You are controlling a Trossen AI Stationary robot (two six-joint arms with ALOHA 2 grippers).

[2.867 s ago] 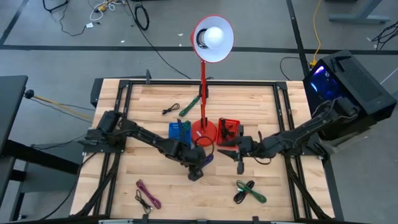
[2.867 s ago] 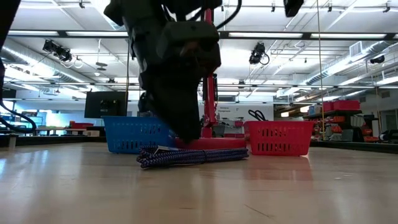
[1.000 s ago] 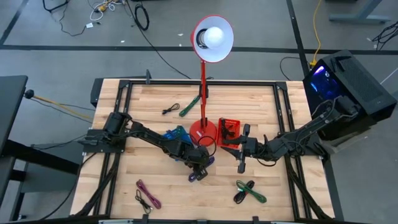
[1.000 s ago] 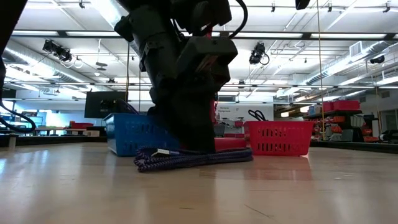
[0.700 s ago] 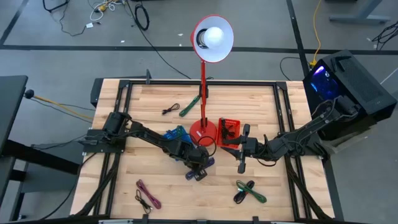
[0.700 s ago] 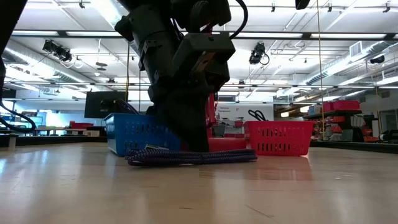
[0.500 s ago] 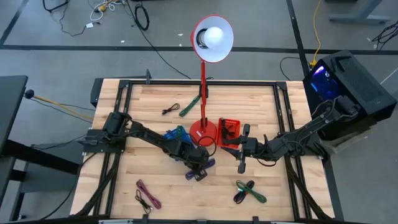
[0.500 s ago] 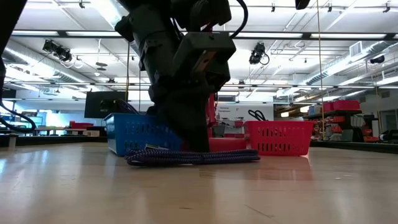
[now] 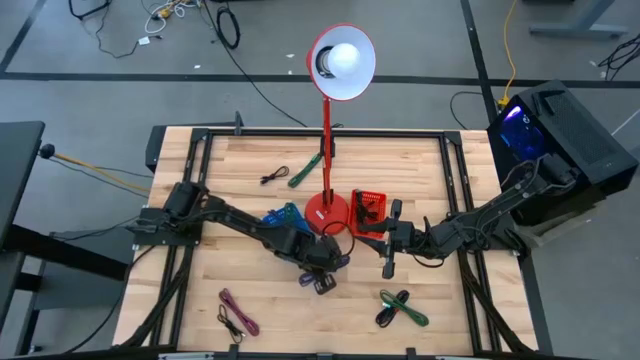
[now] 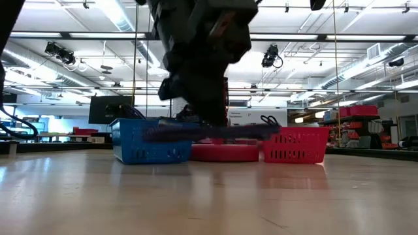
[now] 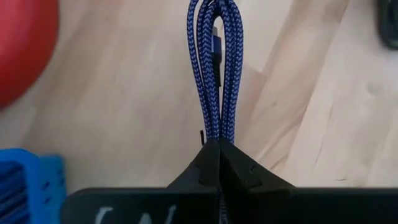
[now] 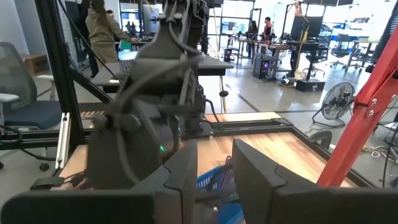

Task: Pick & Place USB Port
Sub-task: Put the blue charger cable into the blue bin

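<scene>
A blue-and-purple braided USB cable bundle (image 10: 241, 131) hangs level above the wood table, in front of the blue basket (image 10: 140, 143) and the red basket (image 10: 295, 145). My left gripper (image 11: 214, 144) is shut on it, near the red lamp base (image 9: 325, 212) toward the table's near side. In the high view the bundle (image 9: 339, 262) shows beside the left gripper (image 9: 321, 274). My right gripper (image 12: 214, 177) stands open just right of the red basket (image 9: 368, 208), with nothing between its fingers. My left gripper pinches the folded cable bundle, several strands together (image 11: 215, 127), between its two fingers. The fingers come from above, pointing down, and take it about midway along its length (image 10: 208, 130). The bundle hangs level, lifted clear of the table, with both ends sticking out sideways.
The red lamp's pole (image 9: 326, 140) rises between the two baskets. A green cable (image 9: 305, 170) and a black one (image 9: 272, 178) lie at the far side. Pink and black cables (image 9: 237, 312) and a green-and-black bundle (image 9: 400, 308) lie near the front edge.
My left gripper has gone up with the cable bundle. The bundle lay on the table in front of the baskets a second ago; now it hangs level and clear of the wood. My right arm has kept still.
</scene>
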